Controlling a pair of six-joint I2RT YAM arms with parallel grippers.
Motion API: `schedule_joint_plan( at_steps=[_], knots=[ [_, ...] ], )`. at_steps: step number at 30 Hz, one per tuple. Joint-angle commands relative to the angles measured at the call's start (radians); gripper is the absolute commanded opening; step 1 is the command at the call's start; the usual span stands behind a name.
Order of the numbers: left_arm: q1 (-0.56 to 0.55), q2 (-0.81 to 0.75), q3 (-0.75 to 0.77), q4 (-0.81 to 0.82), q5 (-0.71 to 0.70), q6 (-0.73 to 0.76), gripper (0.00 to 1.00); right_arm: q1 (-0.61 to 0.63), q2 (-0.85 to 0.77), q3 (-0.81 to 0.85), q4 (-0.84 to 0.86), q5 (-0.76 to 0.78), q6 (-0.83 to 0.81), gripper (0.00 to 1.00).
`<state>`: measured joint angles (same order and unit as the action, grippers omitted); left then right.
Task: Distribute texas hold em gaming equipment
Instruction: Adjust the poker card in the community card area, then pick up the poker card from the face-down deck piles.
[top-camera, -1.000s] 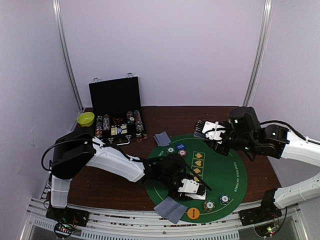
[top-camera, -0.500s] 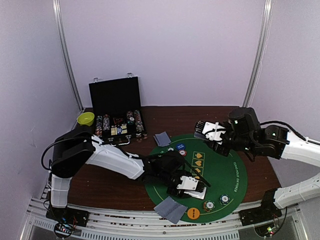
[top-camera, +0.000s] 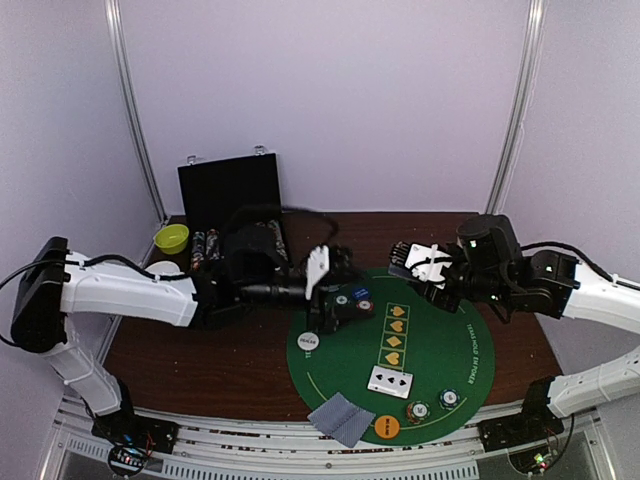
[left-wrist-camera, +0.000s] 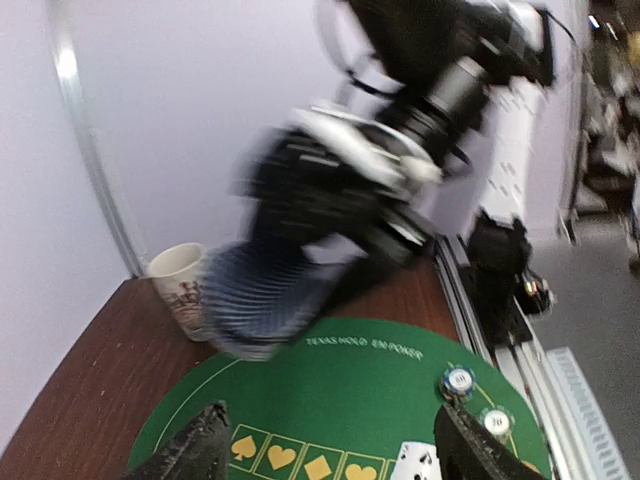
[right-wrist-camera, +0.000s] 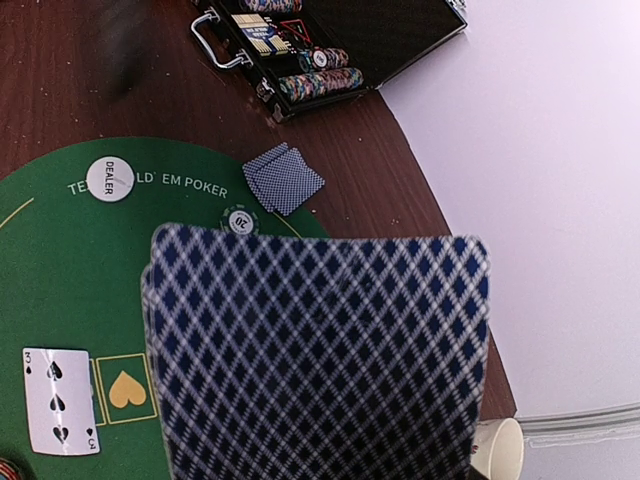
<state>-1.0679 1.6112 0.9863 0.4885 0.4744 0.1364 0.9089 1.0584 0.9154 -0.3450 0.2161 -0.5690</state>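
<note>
The right pincer (top-camera: 413, 264) is clamped on a deck of cards (right-wrist-camera: 320, 350), held off the green mat (right-wrist-camera: 60, 290). Its own camera is filled by the top card's back, which is dark blue crossed by a white diamond lattice and slightly blurred. From overhead the same backs read as flat grey-blue. The deck hides this pincer's fingers in the wrist view.

Past the deck, that camera picks out print the overhead view is too small to give. There is a white dealer disc (right-wrist-camera: 111, 179) lettered DEALER, and a face-up three of spades (right-wrist-camera: 58, 400). A face-down pair (right-wrist-camera: 284, 179) lies at the mat's edge, with a single chip (right-wrist-camera: 240, 220) just before it. Further off is the black case (right-wrist-camera: 330, 40), with its rows of chips.

Only the overhead view shows the second face-down pair (top-camera: 340, 418) and the orange disc (top-camera: 386, 427) beside it, well apart from both pincers.

The left pincer (left-wrist-camera: 328, 430) hovers over the mat with its fingers apart and nothing between them. Its camera looks across at the blurred right pincer and deck. A cream mug (left-wrist-camera: 180, 290) stands behind them, and two chips (left-wrist-camera: 458, 380) lie off to the right of its fingers. Overhead, the dealer disc lies near this pincer.
</note>
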Motion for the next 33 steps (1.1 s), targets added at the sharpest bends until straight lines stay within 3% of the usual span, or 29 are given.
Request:
schedule_joint_plan(
  at_steps=[1,6,9,17,21,25,33],
  knots=[
    [0.168,-0.006,0.046,0.125,0.064,-0.545,0.74,-0.005,-0.022,0.005,0.004,-0.018,0.009,0.44],
    [0.18,0.083,0.244,-0.094,0.163,-0.641,0.8,-0.004,-0.01,0.016,0.004,-0.027,0.011,0.44],
    [0.179,0.14,0.313,-0.109,0.234,-0.7,0.89,-0.003,-0.009,0.019,0.006,-0.033,0.011,0.44],
    [0.148,0.237,0.442,-0.277,0.204,-0.626,0.89,-0.004,0.002,0.028,0.006,-0.045,0.011,0.44],
    [0.14,0.262,0.466,-0.262,0.213,-0.627,0.88,-0.002,0.009,0.031,0.008,-0.049,0.009,0.44],
    [0.138,0.284,0.485,-0.253,0.197,-0.641,0.85,-0.002,0.016,0.032,0.01,-0.055,0.008,0.44],
    [0.13,0.328,0.557,-0.331,0.136,-0.609,0.66,-0.003,0.017,0.029,0.011,-0.058,0.011,0.44]
  ],
)
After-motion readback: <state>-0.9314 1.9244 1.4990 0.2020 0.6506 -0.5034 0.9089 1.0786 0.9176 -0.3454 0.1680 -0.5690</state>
